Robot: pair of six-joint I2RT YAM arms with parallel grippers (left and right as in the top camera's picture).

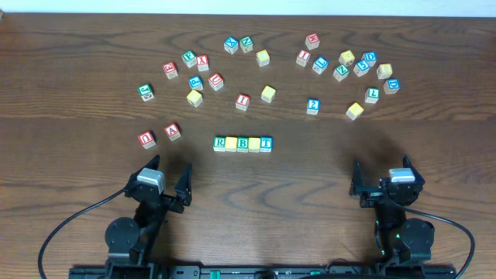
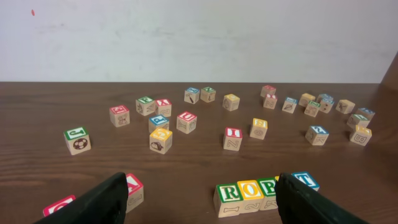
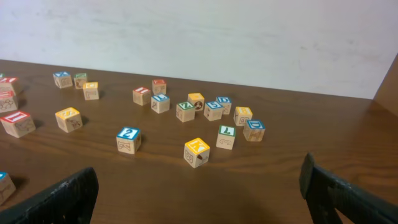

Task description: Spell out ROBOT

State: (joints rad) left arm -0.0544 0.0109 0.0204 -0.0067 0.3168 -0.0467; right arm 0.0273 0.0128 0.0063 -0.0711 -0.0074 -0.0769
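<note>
Five cubes stand side by side in a row at the table's middle, reading ROBOT: green R (image 1: 219, 142), yellow O (image 1: 231, 143), green B (image 1: 242, 143), a second yellow cube (image 1: 254, 144) and blue T (image 1: 266, 143). In the left wrist view R (image 2: 229, 191), O (image 2: 250, 188) and B (image 2: 268, 185) show, my finger hides the second yellow cube, and T (image 2: 306, 180) peeks out beyond it. My left gripper (image 1: 169, 167) is open and empty, near and left of the row. Off to the right, my right gripper (image 1: 381, 164) is wide open and empty.
Red A (image 1: 172, 132) and red Q (image 1: 146, 139) cubes sit just ahead of the left gripper. Many loose cubes are scattered across the far half of the table, including a blue 2 (image 3: 128, 139) and a yellow cube (image 3: 196, 151) ahead of the right gripper.
</note>
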